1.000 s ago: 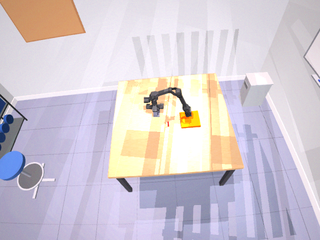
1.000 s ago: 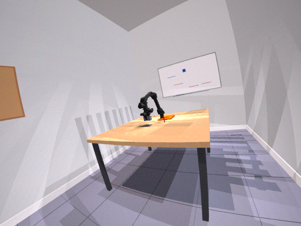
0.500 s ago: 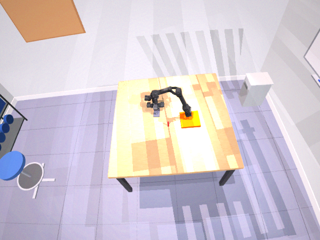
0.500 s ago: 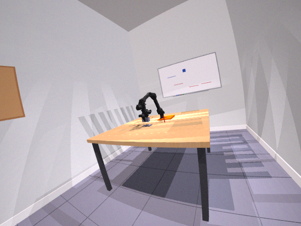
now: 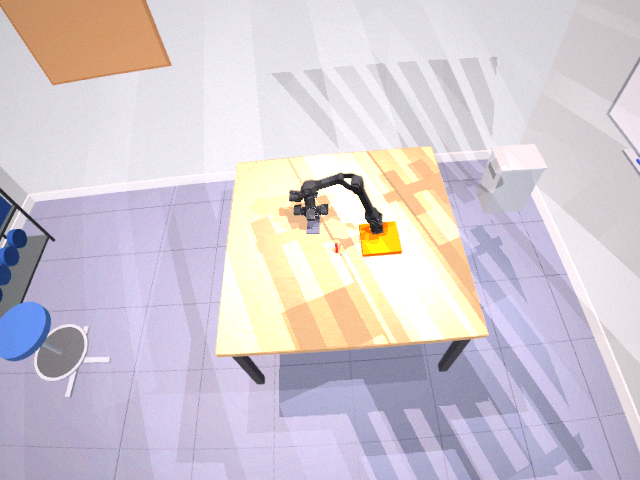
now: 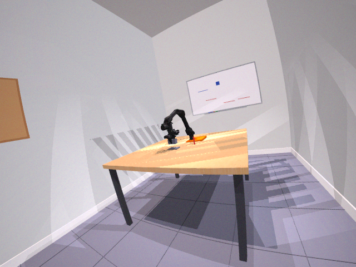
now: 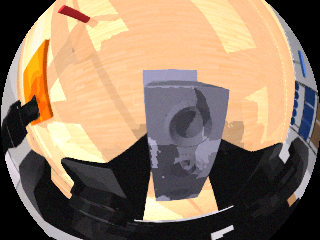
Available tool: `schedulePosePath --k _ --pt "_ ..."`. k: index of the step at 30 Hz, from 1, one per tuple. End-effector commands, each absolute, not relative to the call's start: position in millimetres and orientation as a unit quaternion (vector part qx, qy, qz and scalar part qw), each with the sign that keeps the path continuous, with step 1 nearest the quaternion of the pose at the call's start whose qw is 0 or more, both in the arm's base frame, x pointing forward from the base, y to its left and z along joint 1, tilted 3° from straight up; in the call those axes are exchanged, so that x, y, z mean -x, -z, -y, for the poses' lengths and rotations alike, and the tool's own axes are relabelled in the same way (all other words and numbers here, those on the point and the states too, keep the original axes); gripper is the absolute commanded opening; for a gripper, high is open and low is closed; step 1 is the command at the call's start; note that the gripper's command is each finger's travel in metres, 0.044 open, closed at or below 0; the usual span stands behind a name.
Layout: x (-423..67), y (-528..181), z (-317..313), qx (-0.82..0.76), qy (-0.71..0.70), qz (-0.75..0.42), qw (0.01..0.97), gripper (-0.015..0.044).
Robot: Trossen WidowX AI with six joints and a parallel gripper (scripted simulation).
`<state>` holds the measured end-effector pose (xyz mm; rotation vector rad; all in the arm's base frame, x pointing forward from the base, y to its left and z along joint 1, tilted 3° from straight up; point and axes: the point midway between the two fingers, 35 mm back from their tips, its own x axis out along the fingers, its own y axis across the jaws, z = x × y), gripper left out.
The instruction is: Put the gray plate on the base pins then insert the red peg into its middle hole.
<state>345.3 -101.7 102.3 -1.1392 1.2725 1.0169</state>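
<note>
Claw clamped on gray plate, held above desk, right above gray base.

Arm bends over from its mount at the orange pad (image 5: 381, 238) toward the left part of the desk (image 5: 351, 310); claw (image 5: 311, 219) points down with the gray plate (image 7: 186, 135) gripped between its fingers, plate hanging under it, seemingly off the desk with the gray base on the wood below in the exterior view. Wrist view shows plate filling the middle, round hole visible in its face. Red peg (image 5: 336, 247) stands upright on desk between plate and orange pad, apart from both. Base lies flat on desk, pins too small to make out.
</note>
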Motion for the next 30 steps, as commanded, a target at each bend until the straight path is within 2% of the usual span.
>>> schedulePosePath --k 1,30 --pt "-346 -102 101 0.482 -0.431 -0.534 0.545 0.0" --pt "-348 -66 103 0.482 -0.431 -0.534 0.545 0.0"
